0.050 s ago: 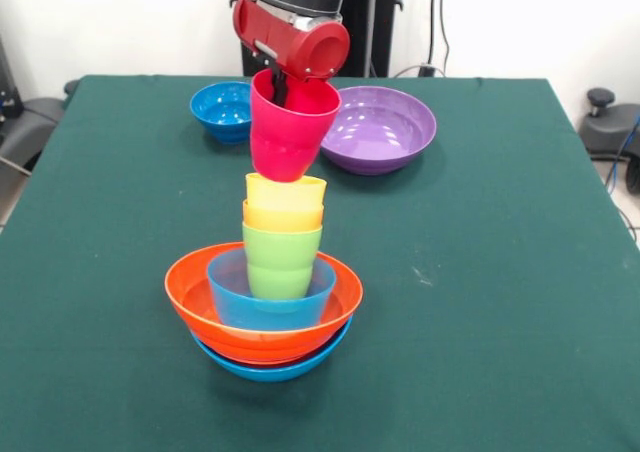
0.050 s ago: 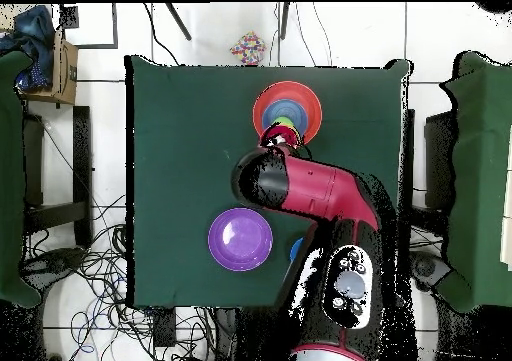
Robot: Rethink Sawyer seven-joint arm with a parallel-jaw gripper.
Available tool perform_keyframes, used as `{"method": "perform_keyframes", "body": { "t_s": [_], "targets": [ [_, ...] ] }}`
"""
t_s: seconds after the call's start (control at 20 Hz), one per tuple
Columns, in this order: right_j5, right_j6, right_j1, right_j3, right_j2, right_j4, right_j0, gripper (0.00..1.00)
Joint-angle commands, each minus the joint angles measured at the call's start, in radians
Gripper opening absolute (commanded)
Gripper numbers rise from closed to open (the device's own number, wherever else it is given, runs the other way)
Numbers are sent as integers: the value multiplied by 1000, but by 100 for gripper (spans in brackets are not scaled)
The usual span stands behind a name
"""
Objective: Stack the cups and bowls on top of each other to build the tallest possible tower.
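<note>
Tower (image 1: 265,292) sits front-centre on the green bench (image 1: 480,272), open cloth all round it, close to the front edge. Base: large light-blue bowl (image 1: 270,367), large orange bowl (image 1: 200,302), small light-blue bowl (image 1: 225,297), then green cup (image 1: 281,262), orange cup (image 1: 283,217), yellow cup (image 1: 286,189). Hand (image 1: 278,87) clamped on the pink cup's (image 1: 290,127) rim, cup tilted, just above yellow. Purple bowl (image 1: 378,128) and dark-blue bowl (image 1: 222,110) behind. No legible writing.

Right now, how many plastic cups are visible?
4. The magenta-pink plastic cup hangs tilted on the gripper above the tower; the yellow, orange and light green cups sit nested in the tower. More may be hidden.
</note>
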Motion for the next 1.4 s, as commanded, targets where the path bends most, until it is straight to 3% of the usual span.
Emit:
{"method": "perform_keyframes", "body": {
  "t_s": [0.05, 0.55, 1.05, 1.4],
  "targets": [
    [31, 63, 55, 56, 99, 7, 30, 0],
    [-25, 89, 80, 75, 82, 1, 48, 0],
    [-14, 68, 102, 52, 69, -18, 53, 0],
    [109, 49, 127, -13, 12, -32, 102, 0]
  ]
}}
